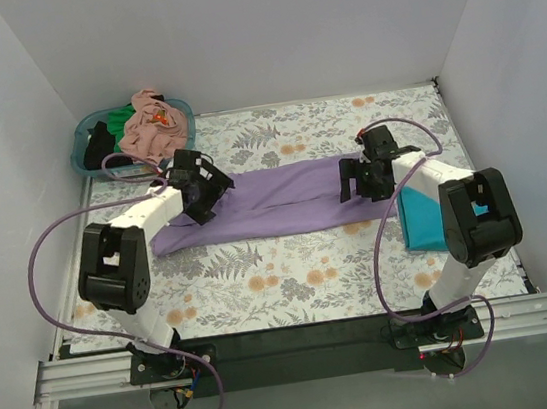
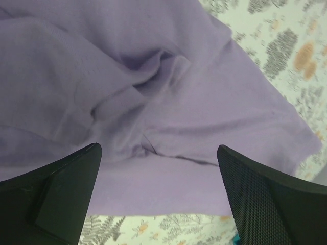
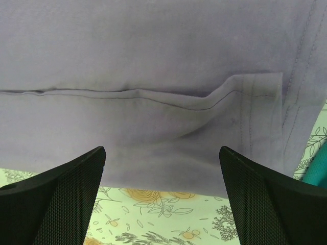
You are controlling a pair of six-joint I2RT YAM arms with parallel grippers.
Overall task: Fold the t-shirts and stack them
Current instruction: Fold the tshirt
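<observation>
While your left gripper (image 1: pixel 201 186) hangs over the left end of the purple shirt (image 1: pixel 283 198), its jaws stand wide apart and hold nothing. In the left wrist view both fingers (image 2: pixel 56 194) frame rumpled cloth, with folds bunched between them and a seam running just under the gap. Your right gripper (image 1: pixel 365 174) is likewise spread wide and empty, above the shirt's right end. Its wrist view shows smoother cloth, with a folded edge running across and a stitched hem turned over near the right finger. You cannot tell from these views whether either set of fingertips touches the cloth.

The purple shirt lies as a long band across the middle of the table cover (image 1: pixel 294 282), stretching from one gripper to the other, and its left end tapers toward the near left. Just beside its right end, partly behind the right arm, you see the teal shirt (image 1: pixel 419 218) lying flat as a folded block near the table's right edge. At the far left corner sits the basket (image 1: pixel 83 159), a small gap from the purple shirt. In it the pink shirt (image 1: pixel 151 130) is heaped on top, with the green shirt (image 1: pixel 121 117) showing behind it and the black shirt (image 1: pixel 99 147) at its left side.
</observation>
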